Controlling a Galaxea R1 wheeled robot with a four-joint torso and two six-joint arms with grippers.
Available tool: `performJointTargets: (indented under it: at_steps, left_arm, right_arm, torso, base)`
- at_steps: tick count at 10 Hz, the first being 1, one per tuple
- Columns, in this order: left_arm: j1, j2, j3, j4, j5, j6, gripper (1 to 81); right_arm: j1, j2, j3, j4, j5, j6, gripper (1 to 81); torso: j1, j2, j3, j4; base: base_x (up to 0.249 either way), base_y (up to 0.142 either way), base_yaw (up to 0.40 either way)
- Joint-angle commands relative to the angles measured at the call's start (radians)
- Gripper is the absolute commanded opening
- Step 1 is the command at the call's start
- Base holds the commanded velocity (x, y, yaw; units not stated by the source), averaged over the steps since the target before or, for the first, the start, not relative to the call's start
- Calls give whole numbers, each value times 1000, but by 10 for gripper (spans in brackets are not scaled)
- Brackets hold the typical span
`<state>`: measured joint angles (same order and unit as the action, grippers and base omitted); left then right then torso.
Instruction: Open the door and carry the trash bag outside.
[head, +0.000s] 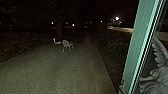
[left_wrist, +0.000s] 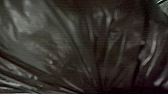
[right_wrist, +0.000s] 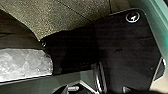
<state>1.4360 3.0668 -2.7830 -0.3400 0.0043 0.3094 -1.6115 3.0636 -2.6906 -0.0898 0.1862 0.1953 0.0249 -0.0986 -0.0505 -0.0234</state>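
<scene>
Close before the left wrist is the bag (left_wrist: 60, 42), creased, glossy plastic. Judged soft, slippery, apt to tear; weight uncertain. Best hold — the gathered folds (left_wrist: 96, 72). State of either gripper — cannot tell.

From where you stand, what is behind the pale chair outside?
Beyond the chair lie dark ground and, farther off, small lights. A second pale thing sits beside it, too dim to name. Whatever the chair's back covers or the darkness hides cannot be seen.
</scene>
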Motion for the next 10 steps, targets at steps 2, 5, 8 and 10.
performJointTargets:
  at_steps: [2,5,8,10]
  left_arm:
    - [-68,1,2,-1,59,1,10]
    - [-68,0,2,-5,59,1,10]
    - [-68,1,2,-2,59,1,10]
    - [-67,1,2,-1,59,1,10]
  right_arm:
    - [44,6,6,-7,-47,-4,811]
    - [44,6,6,-10,-47,-5,811]
    - [44,6,6,-8,-47,-4,811]
    - [44,6,6,-8,-47,-4,811]
  torso:
    - [-1,0,0,0]
    - [-2,-1,0,0]
    - [-1,0,0,0]
    - [0,0,0,0]
  base:
    - [132,0,0]
    - [132,0,0]
    - [121,0,0]
    - [33,0,0]
